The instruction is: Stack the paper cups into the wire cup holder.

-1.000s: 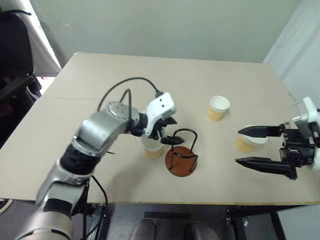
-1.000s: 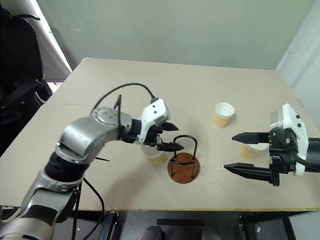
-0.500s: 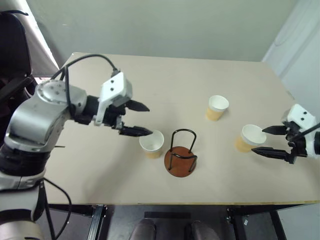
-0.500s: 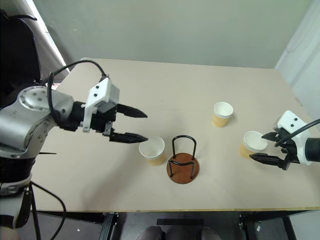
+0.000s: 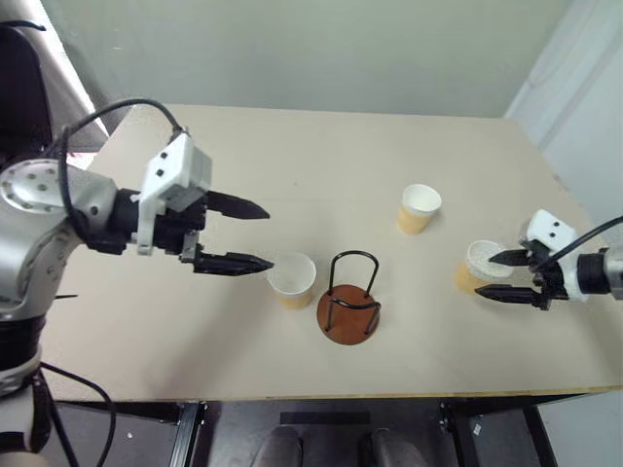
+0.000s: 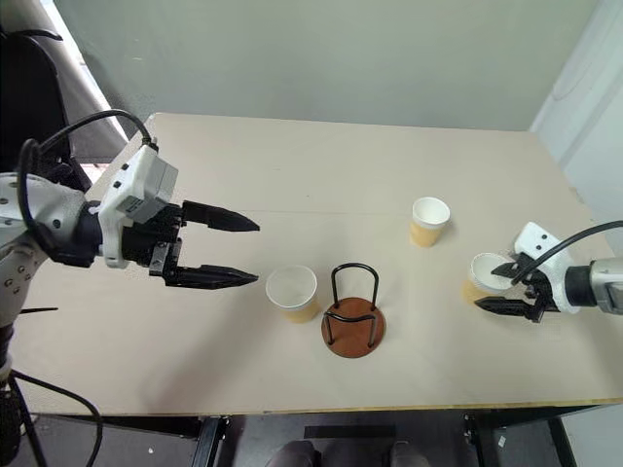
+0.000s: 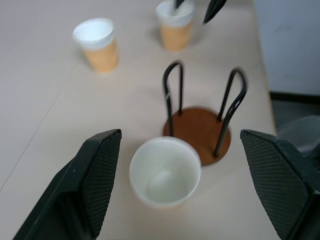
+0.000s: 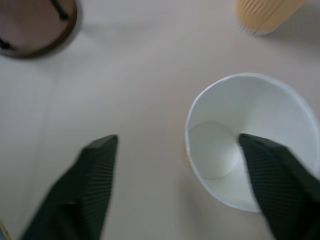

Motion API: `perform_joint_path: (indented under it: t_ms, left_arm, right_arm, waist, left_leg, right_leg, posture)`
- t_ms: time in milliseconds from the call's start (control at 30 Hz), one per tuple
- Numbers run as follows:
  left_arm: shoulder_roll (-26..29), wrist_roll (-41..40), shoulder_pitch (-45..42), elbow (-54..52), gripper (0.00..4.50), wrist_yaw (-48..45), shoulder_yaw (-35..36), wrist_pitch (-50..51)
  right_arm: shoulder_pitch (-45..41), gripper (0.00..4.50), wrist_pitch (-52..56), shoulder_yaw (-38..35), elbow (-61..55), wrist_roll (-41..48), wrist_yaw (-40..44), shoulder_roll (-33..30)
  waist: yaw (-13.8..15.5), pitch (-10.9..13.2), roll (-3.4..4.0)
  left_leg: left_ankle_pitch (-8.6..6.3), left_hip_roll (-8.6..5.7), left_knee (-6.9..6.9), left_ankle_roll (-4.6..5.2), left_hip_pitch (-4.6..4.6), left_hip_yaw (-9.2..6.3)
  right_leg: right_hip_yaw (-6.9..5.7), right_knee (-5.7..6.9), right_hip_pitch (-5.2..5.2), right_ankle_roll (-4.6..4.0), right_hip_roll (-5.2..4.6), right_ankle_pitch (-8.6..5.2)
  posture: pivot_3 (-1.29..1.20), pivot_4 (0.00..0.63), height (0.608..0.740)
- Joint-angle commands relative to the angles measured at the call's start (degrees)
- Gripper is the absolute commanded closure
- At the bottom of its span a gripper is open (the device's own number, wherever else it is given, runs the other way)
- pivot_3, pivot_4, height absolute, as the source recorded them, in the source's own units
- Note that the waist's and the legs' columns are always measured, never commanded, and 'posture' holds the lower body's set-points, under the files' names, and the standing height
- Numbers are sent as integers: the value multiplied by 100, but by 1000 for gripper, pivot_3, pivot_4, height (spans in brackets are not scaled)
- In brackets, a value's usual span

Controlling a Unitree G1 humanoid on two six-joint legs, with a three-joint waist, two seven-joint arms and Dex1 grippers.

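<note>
A wide beige table (image 5: 321,156) carries everything here, matte and pale, with a faint seam line running across it from the left edge. Behind it stands a plain grey-green wall (image 5: 292,49); to the right a white panel (image 5: 584,107) angles down past the table's corner, and at the far left there is a dark chair (image 6: 24,88). Below the front edge, dark floor (image 5: 321,438).

Near the middle front sits the wire cup holder (image 5: 348,297), its reddish-brown disc flat on the table, black loops upright, nothing inside it. Just beside it, on the left, a paper cup (image 5: 292,279) stands upright, mouth up, close to the base though I cannot tell if they touch. A second cup (image 5: 419,208) stands alone further back and to the right, well apart from the holder. The third cup (image 5: 476,266) stands near the right edge.

The left pincer (image 5: 249,235) hangs above the table to the left of the nearest cup, fingers spread wide, grasping nothing, tips pointing toward that cup.

The right pincer (image 5: 494,275) is at the third cup, fingers parted, one finger (image 8: 272,175) reaching over the rim into the white interior, the other outside the wall; whether it is already pinching the wall I cannot tell.
</note>
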Motion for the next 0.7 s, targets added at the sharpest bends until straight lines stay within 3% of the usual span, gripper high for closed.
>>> perform_joint_path:
  t_ms: [33, 233, 400, 533, 700]
  left_arm:
    - [165, -168, 34, -197, 409, 123, 313, 90]
    - [218, -234, 72, -249, 409, 245, 314, 98]
    - [253, -218, 31, -196, 409, 268, 265, 39]
    - [361, -180, -17, -47, 409, 194, 312, -39]
    - [415, -82, 43, 82, 409, 171, 217, -210]
  right_arm:
    - [-179, 1964, -242, 99, 145, -359, 44, 42]
    - [-424, 4340, -366, 117, 146, -535, 127, 197]
    - [-506, 4465, -181, -134, -144, -313, 291, 163]
    - [-761, 4465, 571, -1016, -978, 912, 910, -164]
    - [-2071, 4465, 1034, -1234, -1359, 1931, 945, -46]
  waist:
    - [1, 0, 0]
    - [-4, 1, 2]
    - [-4, 1, 2]
    - [-6, 8, 13]
    - [-29, 6, 15]
  left_leg:
    - [0, 0, 0, 0, 0, 0]
    - [0, -1, -2, 0, -1, 4]
    - [0, -1, -4, 0, -2, 5]
    - [1, -3, -15, -4, -10, 17]
    - [4, -3, -29, -8, -4, 22]
  right_leg:
    - [0, 0, 0, -1, -2, 0]
    - [0, 4, -7, -5, -4, 1]
    - [0, 2, -7, -7, -5, 1]
    - [3, 4, -22, -13, -5, -2]
    - [8, 2, -29, -21, 0, -7]
  posture:
    - [0, 150, 740]
    - [0, 150, 740]
    - [0, 150, 740]
    - [0, 150, 740]
    - [0, 150, 740]
